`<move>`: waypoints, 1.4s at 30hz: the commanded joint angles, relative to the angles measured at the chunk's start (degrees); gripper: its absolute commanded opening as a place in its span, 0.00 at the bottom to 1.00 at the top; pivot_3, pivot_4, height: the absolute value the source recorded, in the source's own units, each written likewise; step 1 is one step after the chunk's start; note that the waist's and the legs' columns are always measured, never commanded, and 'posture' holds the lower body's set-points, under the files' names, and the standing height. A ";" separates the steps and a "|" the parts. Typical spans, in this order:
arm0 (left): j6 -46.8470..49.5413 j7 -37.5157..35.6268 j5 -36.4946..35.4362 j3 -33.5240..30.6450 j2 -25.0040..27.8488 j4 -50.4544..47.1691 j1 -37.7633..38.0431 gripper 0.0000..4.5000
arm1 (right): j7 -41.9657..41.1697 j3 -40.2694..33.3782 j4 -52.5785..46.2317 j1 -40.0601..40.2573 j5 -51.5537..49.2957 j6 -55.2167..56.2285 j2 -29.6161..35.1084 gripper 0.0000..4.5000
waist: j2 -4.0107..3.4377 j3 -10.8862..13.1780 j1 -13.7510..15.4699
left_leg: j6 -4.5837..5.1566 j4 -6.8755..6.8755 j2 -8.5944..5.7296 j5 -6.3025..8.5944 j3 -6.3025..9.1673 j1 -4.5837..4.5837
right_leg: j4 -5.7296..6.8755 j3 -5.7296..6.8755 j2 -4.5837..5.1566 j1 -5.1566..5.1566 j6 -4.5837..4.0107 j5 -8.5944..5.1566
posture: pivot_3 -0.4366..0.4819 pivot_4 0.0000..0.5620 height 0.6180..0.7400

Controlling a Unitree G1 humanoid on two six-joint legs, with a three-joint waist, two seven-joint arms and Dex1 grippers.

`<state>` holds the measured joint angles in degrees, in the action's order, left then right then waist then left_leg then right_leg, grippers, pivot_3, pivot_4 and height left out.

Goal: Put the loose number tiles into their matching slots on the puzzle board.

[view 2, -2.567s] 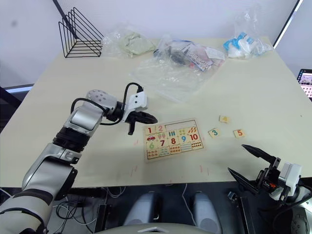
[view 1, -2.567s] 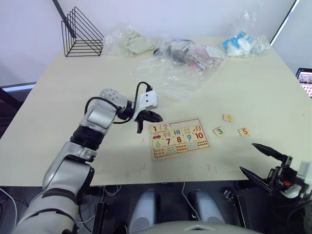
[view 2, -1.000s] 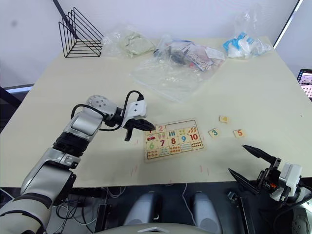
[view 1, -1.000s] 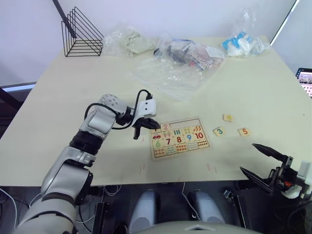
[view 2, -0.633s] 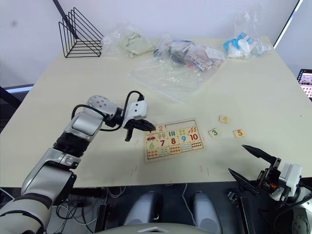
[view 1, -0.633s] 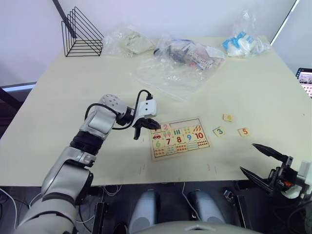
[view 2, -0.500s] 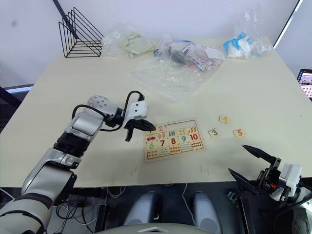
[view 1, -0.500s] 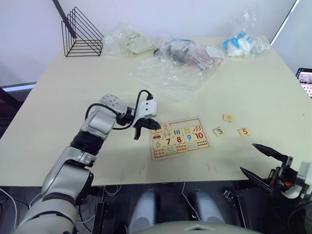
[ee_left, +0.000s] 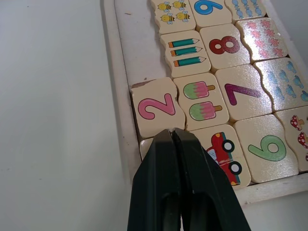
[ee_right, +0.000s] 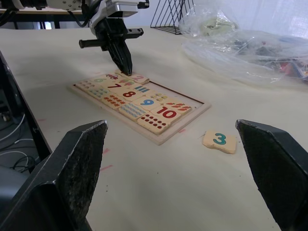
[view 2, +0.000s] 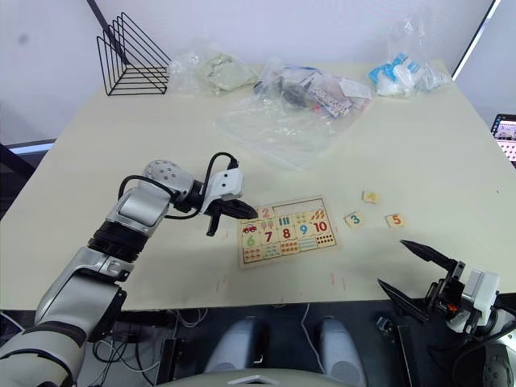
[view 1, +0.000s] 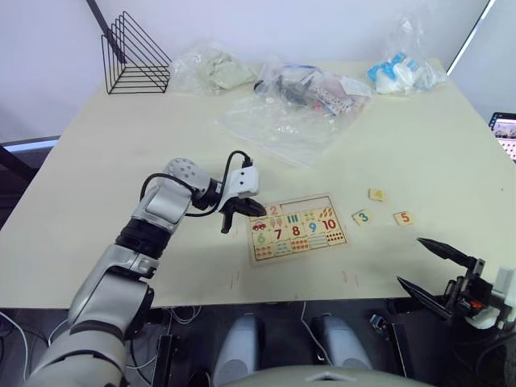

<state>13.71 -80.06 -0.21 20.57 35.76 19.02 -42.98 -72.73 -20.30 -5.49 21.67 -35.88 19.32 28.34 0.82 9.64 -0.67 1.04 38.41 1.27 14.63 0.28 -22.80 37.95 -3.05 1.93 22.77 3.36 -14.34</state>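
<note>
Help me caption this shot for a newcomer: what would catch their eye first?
First, the left tool, fingers shut, tip pressed down at the far left corner of the puzzle board, just below the seated pink 2 tile. Next, three loose tiles lie on the table to the board's right: the 3 tile, the 5 tile and the 4 tile. The right tool hangs wide open over the table's near right part.

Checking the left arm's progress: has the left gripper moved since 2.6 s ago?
Yes. The left gripper, jaws shut, has come toward the robot and onto the puzzle board's far-left corner, at the 1 slot beside the 2 tile.
</note>
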 commanded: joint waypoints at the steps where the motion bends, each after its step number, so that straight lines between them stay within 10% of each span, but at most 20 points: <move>1: 0.46 -0.74 -2.38 -2.61 0.94 -2.31 0.46 0.02 | -0.29 -1.50 -0.42 0.34 -0.88 1.12 0.56 1.00 | 0.00 0.00 0.00 | 0.00 0.00 0.00 0.00 0.00 0.00 | 0.00 0.00 0.00 0.00 0.00 0.00 | 0.48 0.27 1.00; 25: 4.98 5.32 -8.61 -6.62 -2.98 -6.67 3.51 0.02 | -0.55 -1.28 0.62 -1.02 -0.94 0.86 0.76 1.00 | 0.00 0.00 0.02 | 0.00 0.00 0.00 0.00 0.00 0.00 | 0.00 0.00 0.00 0.00 0.00 0.00 | 0.48 0.27 1.00; 42: 3.51 16.63 -21.05 -25.14 -3.18 -19.26 22.05 0.02 | 1.98 -3.89 2.23 -1.40 -3.27 -1.43 0.89 1.00 | -0.02 -0.01 -0.03 | 0.00 -0.03 0.03 0.00 0.21 0.05 | 0.01 -0.02 0.06 -0.01 -0.01 0.01 | 0.48 0.27 1.00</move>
<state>17.65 -64.76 -19.07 -1.37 31.86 2.89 -21.81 -71.35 -22.28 -2.97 20.27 -37.91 18.06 28.95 0.80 9.62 -0.71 1.04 38.39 1.30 14.63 0.51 -22.75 37.97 -3.07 2.00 22.76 3.36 -14.33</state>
